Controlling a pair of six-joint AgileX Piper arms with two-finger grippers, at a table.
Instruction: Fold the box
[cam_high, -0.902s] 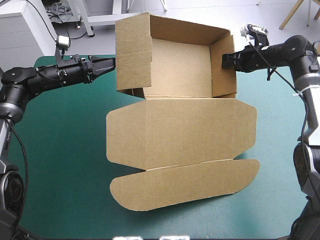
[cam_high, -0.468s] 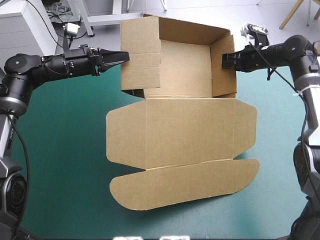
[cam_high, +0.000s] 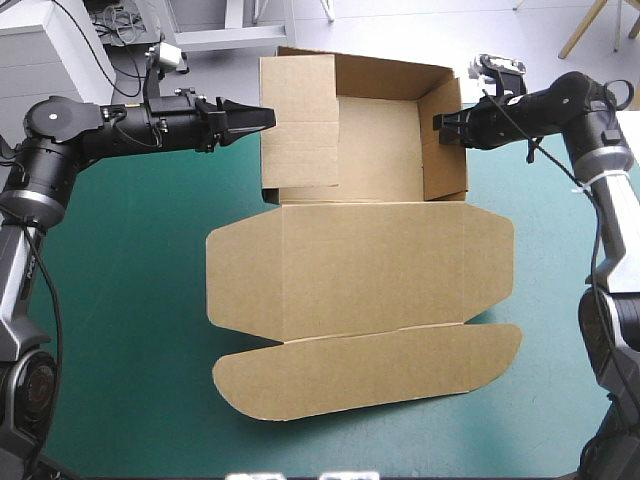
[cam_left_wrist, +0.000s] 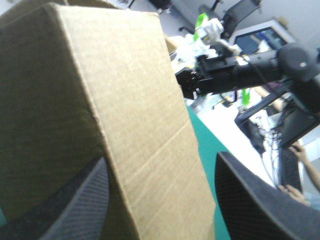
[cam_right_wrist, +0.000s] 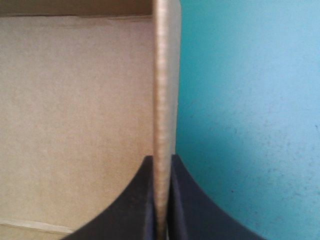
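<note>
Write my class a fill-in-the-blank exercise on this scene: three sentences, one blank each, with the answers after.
The right hand is ___ on the box's right wall.
The left hand, at the left wall, is ___, not shut.
The lid lies ___ on the teal-green cover.
Answers: shut; open; flat.

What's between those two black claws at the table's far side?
The raised tray of the brown cardboard box, spanning left gripper to right gripper; the high view shows it.
</note>
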